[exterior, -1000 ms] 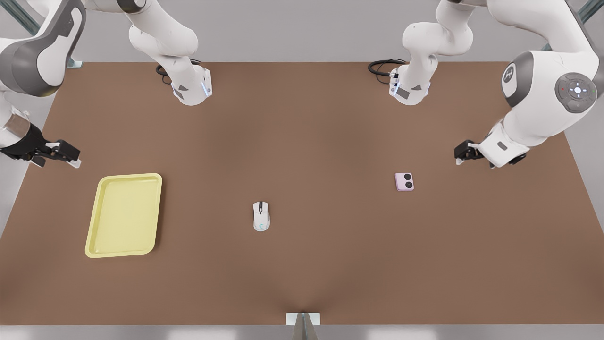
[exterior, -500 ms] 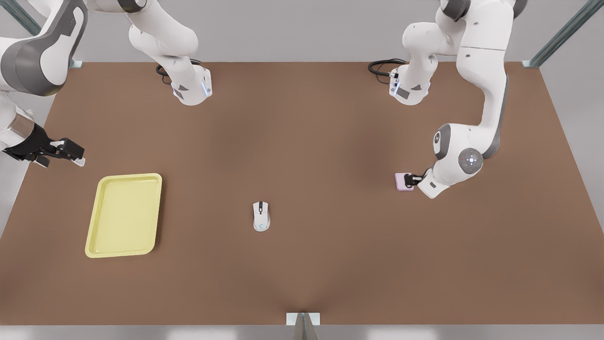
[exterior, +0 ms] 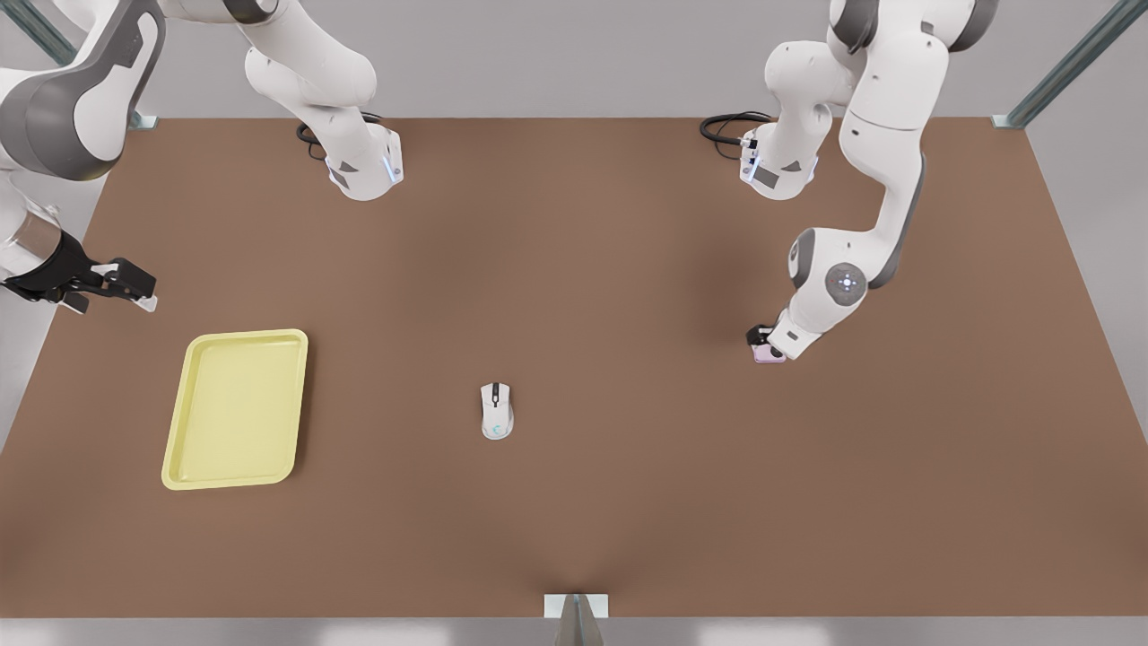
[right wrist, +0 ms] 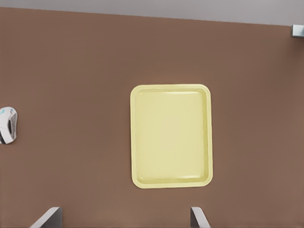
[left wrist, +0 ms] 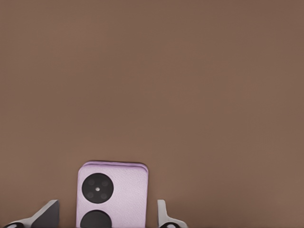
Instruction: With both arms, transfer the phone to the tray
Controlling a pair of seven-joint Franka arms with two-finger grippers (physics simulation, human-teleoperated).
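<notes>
The pale pink phone (exterior: 771, 356) lies flat on the brown table toward the front view's right. My left gripper (exterior: 764, 341) is down over it and open. Its fingers (left wrist: 47, 214) stand on either side of the phone (left wrist: 114, 194), with a small gap on each side. The phone's two black camera circles face up. The pale yellow tray (exterior: 247, 335) sits at the front view's left. My right gripper (exterior: 134, 293) waits open above the table edge beyond the tray, looking down at the tray (right wrist: 171, 87).
A white computer mouse (exterior: 496, 411) lies on the table between phone and tray, and also sits at the edge of the right wrist view as the mouse (right wrist: 8, 125). Both arm bases and black cables (exterior: 725, 126) are at the table's far edge.
My left arm swung in from the front view's right and came down, so its gripper now straddles the phone. The right arm has barely moved.
</notes>
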